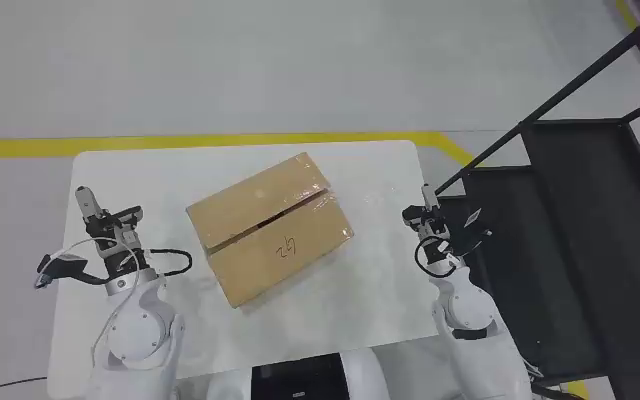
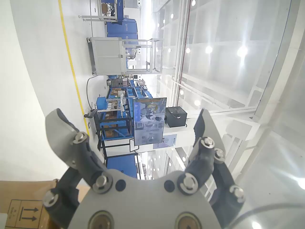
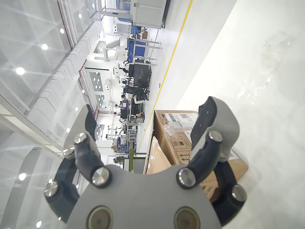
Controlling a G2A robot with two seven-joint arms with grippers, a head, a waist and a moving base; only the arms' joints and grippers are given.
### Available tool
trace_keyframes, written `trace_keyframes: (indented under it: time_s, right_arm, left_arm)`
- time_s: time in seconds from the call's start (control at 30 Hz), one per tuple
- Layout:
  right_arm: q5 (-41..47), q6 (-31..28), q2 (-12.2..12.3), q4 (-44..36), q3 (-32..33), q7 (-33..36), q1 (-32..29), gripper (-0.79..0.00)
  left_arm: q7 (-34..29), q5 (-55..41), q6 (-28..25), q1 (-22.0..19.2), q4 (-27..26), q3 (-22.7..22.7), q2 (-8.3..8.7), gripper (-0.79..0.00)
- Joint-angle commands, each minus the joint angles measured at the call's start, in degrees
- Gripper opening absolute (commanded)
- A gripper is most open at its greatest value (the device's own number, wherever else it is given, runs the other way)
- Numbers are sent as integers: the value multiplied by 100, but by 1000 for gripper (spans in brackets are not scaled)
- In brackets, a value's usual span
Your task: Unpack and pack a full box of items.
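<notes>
A brown cardboard box [image 1: 270, 228] with its top flaps closed sits turned at an angle in the middle of the white table [image 1: 370, 180]. A handwritten mark shows on its near flap. My left gripper [image 1: 108, 212] is held up at the table's left edge, well clear of the box, open with nothing between its fingers [image 2: 128, 125]. My right gripper [image 1: 418, 212] is held up at the table's right edge, also open and empty [image 3: 145, 117]. The box's side with labels [image 3: 176, 134] shows beyond the right gripper, and a corner of the box [image 2: 23, 203] beside the left one.
A black metal stair frame [image 1: 560, 200] stands just right of the table, close to my right arm. A yellow floor line [image 1: 250, 142] runs behind the table. Bare table surface lies on both sides of the box.
</notes>
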Motion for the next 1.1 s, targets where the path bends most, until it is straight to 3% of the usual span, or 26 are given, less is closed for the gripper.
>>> trace_keyframes:
  time_s: [0.0,0.27,0.5,0.77,0.9,1.07]
  right_arm:
    - [0,0,0,0,0,0,0,0]
    - [20,67,1,25,3,18,18,0]
    - [105,433,67,295,94,823,299,0]
    - [-286,1420,247,852,341,2429,913,0]
    - [-579,1965,378,1129,397,3746,1268,0]
    - [-1739,2112,586,1608,479,4872,1825,0]
  left_arm:
    - [0,0,0,0,0,0,0,0]
    - [-80,108,89,-6,50,-45,3,0]
    - [-580,847,230,168,183,-318,52,0]
    - [-1599,1581,442,494,76,-965,171,0]
    - [-2088,1653,477,590,137,-1328,225,0]
    - [-2599,2033,445,686,228,-1589,285,0]
